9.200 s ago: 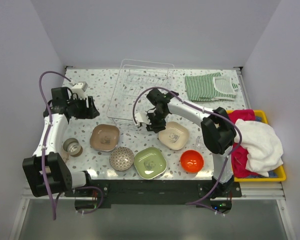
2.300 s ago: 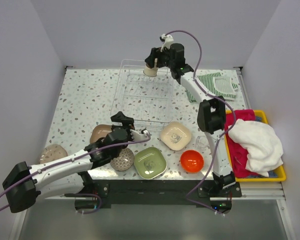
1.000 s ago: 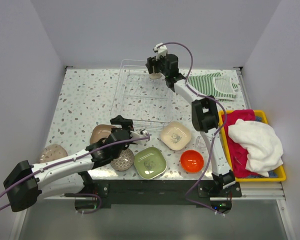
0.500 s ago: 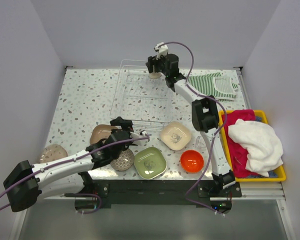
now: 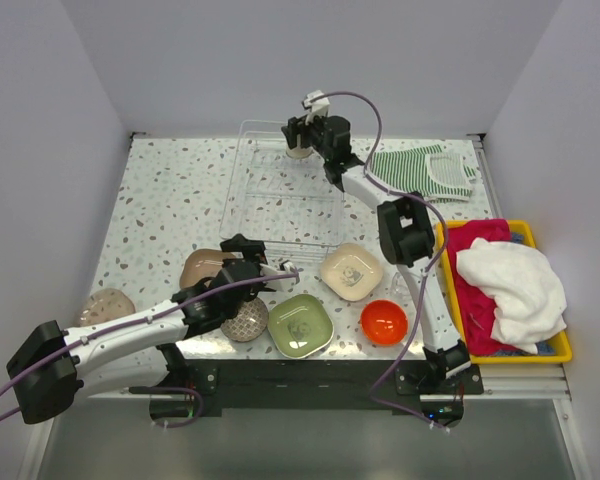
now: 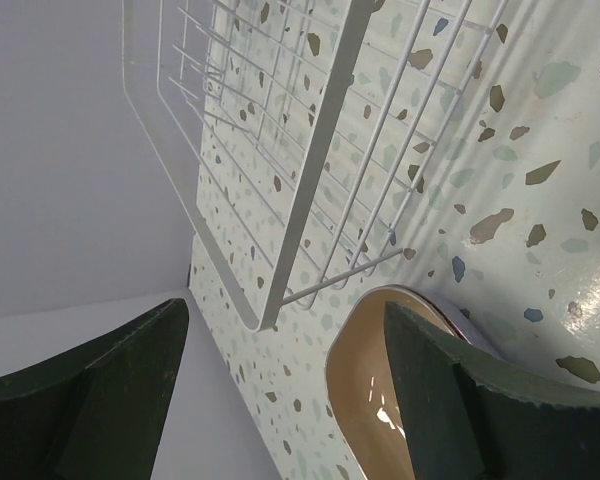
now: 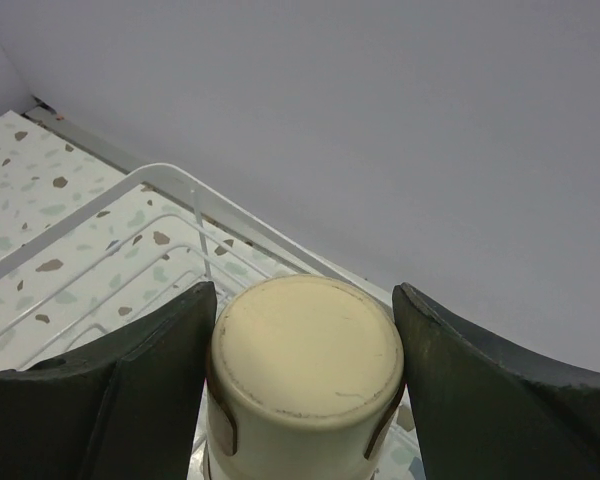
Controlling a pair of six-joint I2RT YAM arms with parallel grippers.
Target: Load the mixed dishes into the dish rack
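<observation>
My right gripper (image 7: 302, 297) is clamped on a small cream cup (image 7: 305, 350), a finger pressed to each side and the cup's flat base turned up toward the wrist camera. It hangs at the far rim of the dish rack (image 5: 280, 200). I cannot tell whether the cup is resting on the wires or just above them.

My left gripper (image 6: 285, 320) has its jaws spread wide with nothing between them. It hovers by the rack's near corner, with the rim of the brown plate (image 6: 380, 370) showing just below.

The other dishes lie on the table (image 5: 170, 200) in front of the rack. The grey patterned bowl (image 5: 246, 318) is beside the green plate (image 5: 300, 325), the cream plate (image 5: 350, 271) sits behind the orange-red bowl (image 5: 384, 322), and the pale round plate (image 5: 105, 306) is well off to the left.

On the right, the yellow tray (image 5: 560, 352) holds a heap of white and pink cloths (image 5: 515, 285). The striped green cloth (image 5: 420, 172) lies flat beside the rack's far right corner.
</observation>
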